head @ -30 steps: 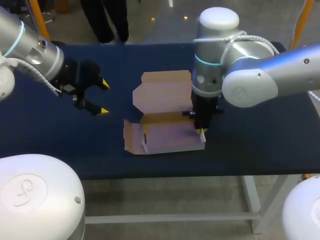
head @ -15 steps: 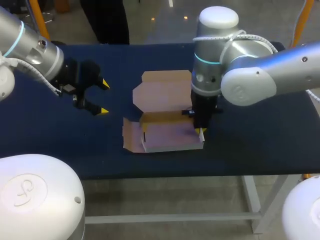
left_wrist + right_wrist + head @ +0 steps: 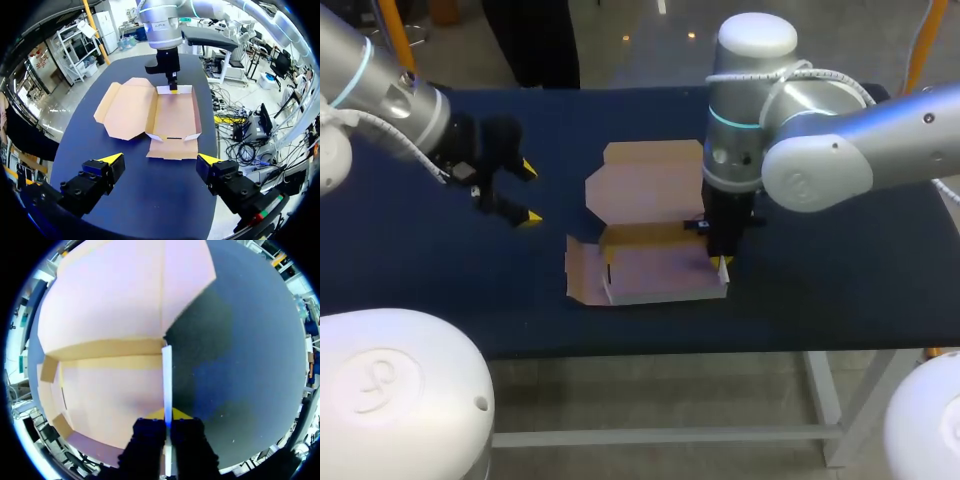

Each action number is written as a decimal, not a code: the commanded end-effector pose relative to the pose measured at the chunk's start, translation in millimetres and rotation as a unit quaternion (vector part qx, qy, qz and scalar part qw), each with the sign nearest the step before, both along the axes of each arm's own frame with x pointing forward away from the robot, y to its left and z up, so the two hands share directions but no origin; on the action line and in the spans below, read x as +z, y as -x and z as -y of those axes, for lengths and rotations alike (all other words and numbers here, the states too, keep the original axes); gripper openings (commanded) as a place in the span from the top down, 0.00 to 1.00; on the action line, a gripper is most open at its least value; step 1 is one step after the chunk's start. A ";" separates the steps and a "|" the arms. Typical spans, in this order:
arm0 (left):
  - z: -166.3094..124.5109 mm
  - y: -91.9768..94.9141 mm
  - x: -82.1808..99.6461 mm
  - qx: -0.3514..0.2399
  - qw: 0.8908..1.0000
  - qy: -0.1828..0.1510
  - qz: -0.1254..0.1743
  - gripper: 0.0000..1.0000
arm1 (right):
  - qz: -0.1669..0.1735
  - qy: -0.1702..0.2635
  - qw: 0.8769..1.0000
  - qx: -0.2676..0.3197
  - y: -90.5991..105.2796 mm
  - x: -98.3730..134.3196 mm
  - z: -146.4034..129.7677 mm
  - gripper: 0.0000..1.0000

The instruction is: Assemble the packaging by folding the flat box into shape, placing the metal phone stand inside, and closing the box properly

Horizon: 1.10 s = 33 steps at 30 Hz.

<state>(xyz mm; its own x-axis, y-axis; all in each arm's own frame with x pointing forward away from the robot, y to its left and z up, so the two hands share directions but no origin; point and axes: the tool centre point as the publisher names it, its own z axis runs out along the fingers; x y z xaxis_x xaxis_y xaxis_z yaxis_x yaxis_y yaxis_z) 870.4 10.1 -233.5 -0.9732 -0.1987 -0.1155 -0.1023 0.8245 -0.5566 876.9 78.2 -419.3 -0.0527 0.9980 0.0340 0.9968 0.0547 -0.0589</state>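
2 arms work over a dark blue table [image 3: 840,290]. A half-folded cardboard box [image 3: 655,268] sits near the table's middle with its tray open upward. Its lid [image 3: 645,185] is spread flat at the tray's 12 o'clock, and a loose flap [image 3: 582,272] lies flat at its 9 o'clock. The right gripper [image 3: 723,263] points straight down at the tray's 3 o'clock end. In the right wrist view its fingers [image 3: 181,415] pinch the thin white end wall [image 3: 166,375], 1 on each side. The left gripper [image 3: 527,192] hovers above the table at the box's 10 o'clock, well apart from it. Its jaws are spread wide around nothing, and the box lies straight ahead of them.
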 end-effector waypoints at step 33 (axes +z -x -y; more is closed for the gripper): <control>10.4 4.7 -63.1 0.445 0.791 0.070 -0.415 0.00 | -0.002 0.001 1.000 0.000 -1.0 -0.1 -0.6 1.00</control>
